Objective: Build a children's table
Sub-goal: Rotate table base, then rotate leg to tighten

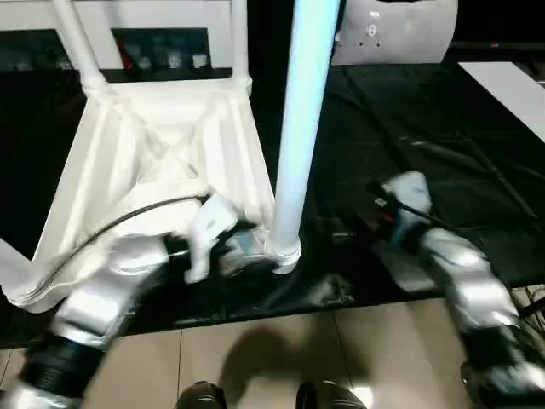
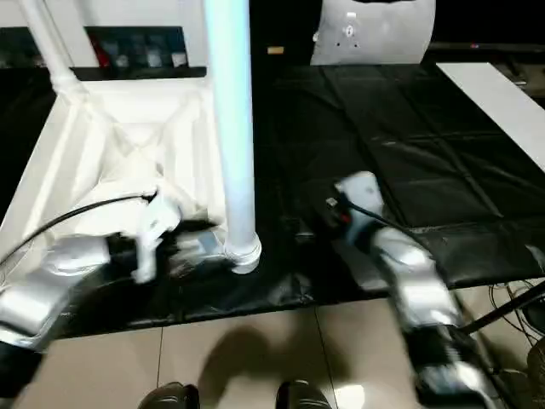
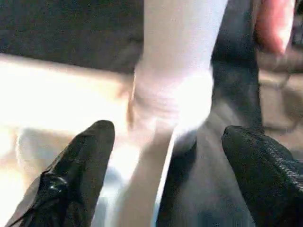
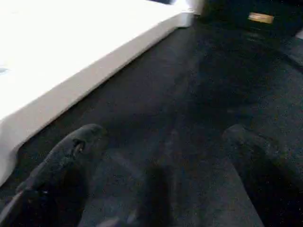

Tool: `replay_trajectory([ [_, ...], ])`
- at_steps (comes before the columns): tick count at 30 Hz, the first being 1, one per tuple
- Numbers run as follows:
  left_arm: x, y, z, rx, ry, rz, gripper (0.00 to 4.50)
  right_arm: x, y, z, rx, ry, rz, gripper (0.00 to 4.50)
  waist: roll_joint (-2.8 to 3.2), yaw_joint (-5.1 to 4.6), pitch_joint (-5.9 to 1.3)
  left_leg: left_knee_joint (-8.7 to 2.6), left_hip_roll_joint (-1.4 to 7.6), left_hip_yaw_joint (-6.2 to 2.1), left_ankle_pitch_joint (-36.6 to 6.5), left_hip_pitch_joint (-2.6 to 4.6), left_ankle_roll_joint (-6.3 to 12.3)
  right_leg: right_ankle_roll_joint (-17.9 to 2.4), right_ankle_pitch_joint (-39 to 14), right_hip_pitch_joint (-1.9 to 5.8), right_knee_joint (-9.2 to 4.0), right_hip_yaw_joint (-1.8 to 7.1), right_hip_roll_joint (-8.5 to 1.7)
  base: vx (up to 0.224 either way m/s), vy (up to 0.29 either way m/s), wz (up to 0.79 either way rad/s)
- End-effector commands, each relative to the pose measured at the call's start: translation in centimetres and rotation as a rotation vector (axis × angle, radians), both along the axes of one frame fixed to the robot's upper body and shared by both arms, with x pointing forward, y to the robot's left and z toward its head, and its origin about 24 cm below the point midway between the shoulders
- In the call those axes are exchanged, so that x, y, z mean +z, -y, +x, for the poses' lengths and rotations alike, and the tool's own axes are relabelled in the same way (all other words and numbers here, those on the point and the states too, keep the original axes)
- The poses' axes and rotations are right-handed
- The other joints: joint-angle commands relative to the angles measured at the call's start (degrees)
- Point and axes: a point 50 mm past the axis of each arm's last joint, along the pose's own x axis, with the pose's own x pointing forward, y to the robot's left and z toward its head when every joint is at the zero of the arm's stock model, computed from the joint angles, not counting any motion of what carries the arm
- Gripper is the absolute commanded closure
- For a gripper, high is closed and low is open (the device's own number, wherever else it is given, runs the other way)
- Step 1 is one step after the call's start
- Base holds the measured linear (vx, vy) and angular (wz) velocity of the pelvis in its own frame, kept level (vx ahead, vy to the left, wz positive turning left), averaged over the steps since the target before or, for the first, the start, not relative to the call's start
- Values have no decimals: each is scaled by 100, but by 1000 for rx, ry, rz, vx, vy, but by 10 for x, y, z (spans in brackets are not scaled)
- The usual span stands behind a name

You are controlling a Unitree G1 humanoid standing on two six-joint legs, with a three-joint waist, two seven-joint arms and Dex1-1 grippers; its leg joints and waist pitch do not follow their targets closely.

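Table top [image 1: 153, 162] lies upside down on the black mat [image 1: 409, 136], left of centre, underside ribs up. Legs stand in the two far sockets, a third leg [image 1: 300, 119] upright in the near right socket [image 1: 285, 253]. Near left corner shows a leg too, so all 4 are in, I'd judge.

Left gripper [image 3: 165, 156] sits at the near right socket, fingers [image 3: 80, 165] spread wide either side of the leg base, not touching it. Right gripper [image 4: 161, 179] is low over bare mat right of the top, also wide open, holding nothing.

Step in hand: prob. seating or checking the third leg. Next needs a firm grip low on the leg and a push or twist into the socket.
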Motion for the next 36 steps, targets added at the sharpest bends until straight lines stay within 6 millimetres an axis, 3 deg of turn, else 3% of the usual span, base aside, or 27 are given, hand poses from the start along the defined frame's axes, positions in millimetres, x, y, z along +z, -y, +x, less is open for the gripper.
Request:
replay_trajectory([
  [1, -2, -2, 2, -56, 8, 57, 79, 11, -5, -9, 119, 14, -5, 0, 61, 15, -439, -454, 255, -70, -1398, 91, 151, -1079, -1643, 295, -451, 303, -343, 0, 0, 0],
  [2, -3, -5, 4, -58, 8, 79, 89, 14, -5, -14, 158, 9, -6, 0, 84, 23, -423, -450, 256, -72, -1444, 93, 153, -1083, -1680, 285, -451, 310, -352, 0, 0, 0],
  [13, -6, -15, 11, -86, -36, 79, 160, 22, -8, -42, 351, -56, -6, 0, 33, 24, -406, -466, 256, -85, -1538, 84, 171, -1042, -2056, 299, -508, 300, -378, 0, 0, 0],
  [18, -5, -20, 15, -108, -61, 111, 199, 24, -13, -52, 432, -99, -2, 0, 38, 35, -392, -474, 268, -97, -1622, 106, 146, -941, -2322, 274, -538, 305, -394, 0, 0, 0],
  [32, -5, -23, 17, -142, -95, 166, 317, 23, -17, -58, 455, -129, -12, 0, 41, 43, -393, -479, 267, -99, -1563, 93, 122, -998, -2272, 285, -533, 304, -408, 0, 0, 0],
  [36, -7, -25, 18, -147, -98, 191, 332, 22, -19, -58, 460, -135, -13, 0, 37, 43, -391, -483, 270, -103, -1593, 98, 115, -982, -2314, 279, -540, 302, -409, 0, 0, 0],
])
